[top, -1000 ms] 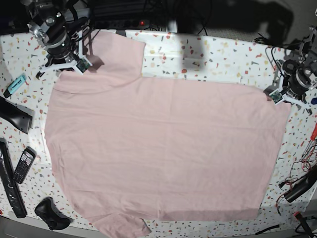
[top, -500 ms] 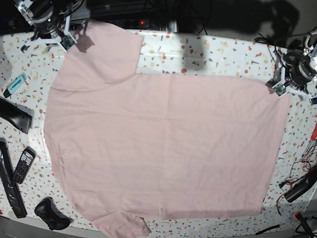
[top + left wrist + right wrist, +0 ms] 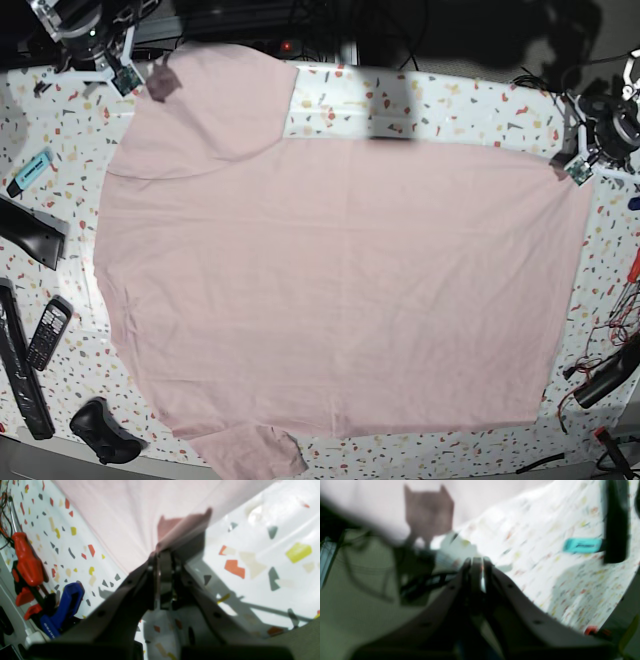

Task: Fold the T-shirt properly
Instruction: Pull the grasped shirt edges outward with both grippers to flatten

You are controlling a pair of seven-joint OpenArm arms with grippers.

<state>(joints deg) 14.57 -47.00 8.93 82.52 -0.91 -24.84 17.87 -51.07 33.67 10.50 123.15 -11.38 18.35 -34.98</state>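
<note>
The large pale pink cotton T-shirt (image 3: 330,290) is lying spread flat, plain side up, across the middle of the white speckled table (image 3: 450,110). At three o'clock, the left pincer (image 3: 163,555) is clamping tight on the shirt's hem corner. At eleven o'clock, the right pincer (image 3: 476,561) is hanging just beside the sleeve edge; its picture is blurred, but it is standing nearly shut.

T-shirt (image 3: 340,290) covers mid-table; phone (image 3: 47,333), marker (image 3: 32,171), black tools (image 3: 22,365) crowd one edge; cables (image 3: 610,300) the other.
</note>
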